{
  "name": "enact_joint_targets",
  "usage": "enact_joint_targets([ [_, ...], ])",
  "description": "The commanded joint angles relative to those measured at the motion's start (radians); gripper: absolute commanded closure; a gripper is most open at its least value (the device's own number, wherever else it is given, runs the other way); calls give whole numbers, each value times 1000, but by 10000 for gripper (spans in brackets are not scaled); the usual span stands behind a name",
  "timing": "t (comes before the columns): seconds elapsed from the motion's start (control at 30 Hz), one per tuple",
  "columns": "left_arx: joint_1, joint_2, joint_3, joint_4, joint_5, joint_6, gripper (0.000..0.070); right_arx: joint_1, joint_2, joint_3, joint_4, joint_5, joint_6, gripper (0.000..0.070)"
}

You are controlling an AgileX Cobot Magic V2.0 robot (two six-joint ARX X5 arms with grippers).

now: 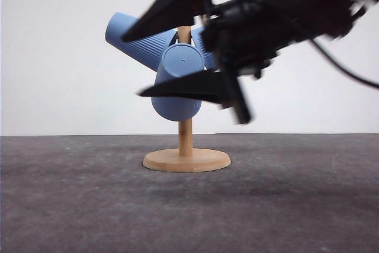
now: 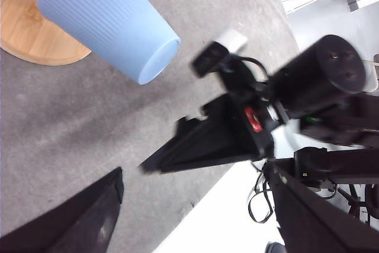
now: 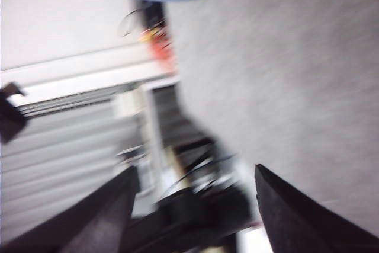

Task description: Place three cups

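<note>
Three blue cups with thin ribs are seen on the wooden stand [image 1: 185, 137], which sits on the grey bench [image 1: 89, 205]. One cup [image 1: 139, 41] points up to the left, one [image 1: 177, 84] shows its flat round bottom, and one [image 1: 204, 48] is partly hidden. The right claw [image 1: 172, 57] is wide open and holds nothing. The left claw [image 2: 195, 217] is open and empty too.

Three cameras: one low at table height, two wrist-mounted.
Front view faces the wooden stand [image 1: 186, 159] level, near the grey tabletop [image 1: 71, 205]. Left wrist view looks steeply down on that base [image 2: 29, 28]; right wrist view, blurred, skims the tabletop [image 3: 296, 75].
</note>
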Motion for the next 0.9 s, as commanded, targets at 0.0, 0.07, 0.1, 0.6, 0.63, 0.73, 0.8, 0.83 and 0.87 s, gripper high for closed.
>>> enact_joint_targets([
  [0.0, -1, 7, 22, 4, 1, 15, 224, -10, -76, 7, -205, 66, -347, 313],
  [0.07, -1, 7, 22, 7, -3, 16, 224, -31, -154, 7, -355, 141, -487, 313],
  [0.1, -1, 7, 22, 7, -6, 19, 224, -44, -191, 7, -421, 182, -551, 313],
  [0.6, 2, -18, 8, 52, -392, 41, 228, -231, -539, 8, -883, 815, -1260, 317],
  [0.63, 2, -32, -6, 83, -402, 41, 228, -243, -553, 8, -879, 827, -1278, 317],
  [0.73, 4, -108, -91, 219, -429, 39, 228, -290, -596, 8, -863, 832, -1318, 317],
  [0.8, 8, -171, -172, 311, -441, 35, 228, -326, -622, 8, -845, 820, -1324, 317],
  [0.83, 9, -204, -218, 356, -446, 32, 228, -342, -633, 8, -834, 804, -1324, 317],
  [0.87, 9, -237, -265, 396, -450, 31, 228, -358, -643, 8, -819, 783, -1326, 317],
])
